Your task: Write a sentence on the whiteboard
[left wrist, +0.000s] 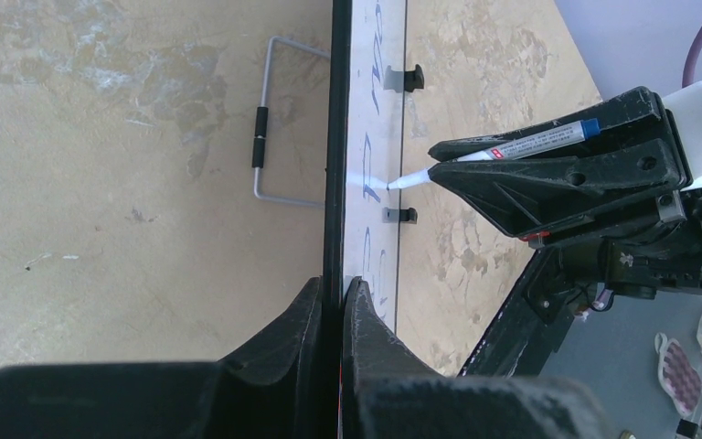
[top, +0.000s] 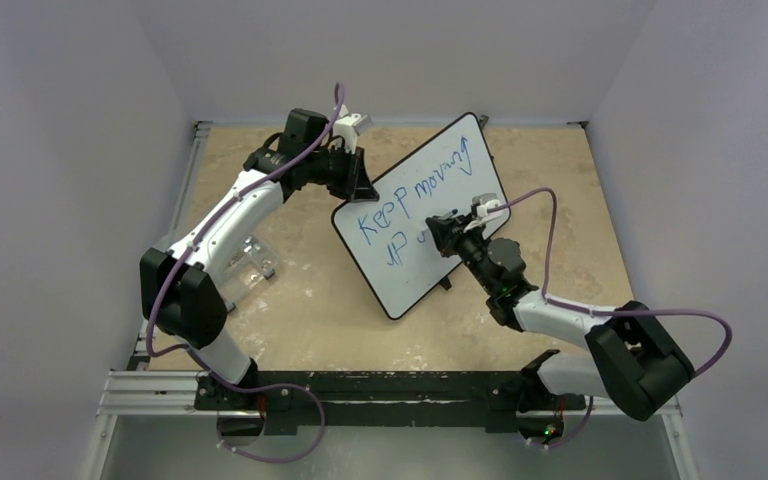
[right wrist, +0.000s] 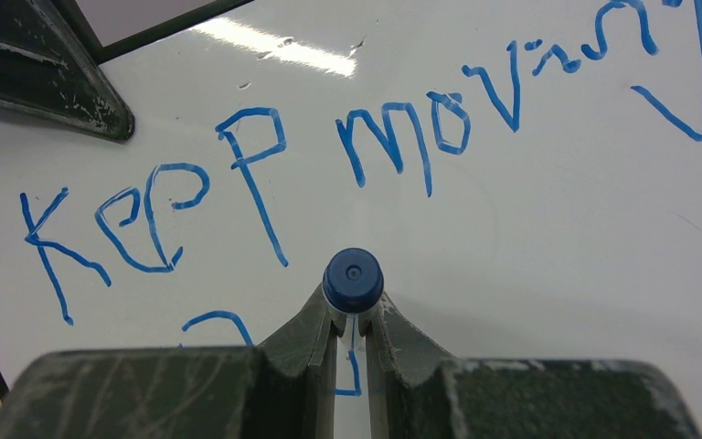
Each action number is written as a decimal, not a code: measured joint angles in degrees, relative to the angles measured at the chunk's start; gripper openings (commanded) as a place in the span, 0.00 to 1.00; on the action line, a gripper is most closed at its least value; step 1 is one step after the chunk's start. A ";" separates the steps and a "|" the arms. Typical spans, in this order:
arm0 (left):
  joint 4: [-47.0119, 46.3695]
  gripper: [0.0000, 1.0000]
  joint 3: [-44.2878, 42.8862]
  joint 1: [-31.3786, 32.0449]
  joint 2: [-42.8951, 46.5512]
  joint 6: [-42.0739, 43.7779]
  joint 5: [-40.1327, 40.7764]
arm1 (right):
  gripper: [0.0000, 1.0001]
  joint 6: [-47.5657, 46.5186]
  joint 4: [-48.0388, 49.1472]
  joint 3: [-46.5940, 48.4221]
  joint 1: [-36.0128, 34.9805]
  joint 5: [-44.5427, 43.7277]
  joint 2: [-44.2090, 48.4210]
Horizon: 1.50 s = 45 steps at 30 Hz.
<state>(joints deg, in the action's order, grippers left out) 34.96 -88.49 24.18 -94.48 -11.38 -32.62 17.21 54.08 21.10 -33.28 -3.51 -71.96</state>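
Note:
The whiteboard (top: 401,281) stands tilted on the table, its black rim clamped by my shut left gripper (top: 360,186) at the board's left corner. In the left wrist view the board (left wrist: 366,110) runs edge-on between the left gripper's (left wrist: 340,294) closed fingers. The blue sentence (top: 415,195) reads "Keep moving" (right wrist: 393,137), with a shorter second line begun below it. My right gripper (right wrist: 352,309) is shut on a blue-capped marker (right wrist: 353,279). The marker's (left wrist: 521,144) white tip touches the board's face at that second line.
A grey wire stand (left wrist: 270,119) juts from the board's back over the tan table (top: 560,200). A clear plastic holder (top: 250,262) sits by the left arm. Small black feet (left wrist: 409,78) jut from the board's face side. Walls enclose the table.

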 measured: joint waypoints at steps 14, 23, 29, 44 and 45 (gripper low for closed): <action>0.02 0.00 0.00 0.00 0.00 0.00 0.07 | 0.00 0.33 1.11 -1.33 0.92 -1.29 -0.39; 0.00 0.00 0.00 0.00 0.00 0.00 0.04 | 0.00 0.63 -0.37 -2.73 1.53 -3.08 -0.37; 0.00 0.00 0.00 0.02 0.02 0.00 0.04 | 0.00 0.55 -2.08 -1.95 1.81 -3.04 -0.39; 0.04 0.00 0.00 0.35 0.33 -0.02 0.44 | 0.00 -0.15 -3.74 5.31 4.17 -2.91 -3.04; 0.04 0.00 0.00 0.37 0.33 -0.02 0.46 | 0.00 -0.15 -3.58 5.46 4.22 -2.89 -3.26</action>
<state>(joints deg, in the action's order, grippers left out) 35.00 -88.49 24.56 -94.15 -11.40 -32.16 17.06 50.50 26.57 -29.06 -6.39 -75.22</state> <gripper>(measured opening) 0.052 0.110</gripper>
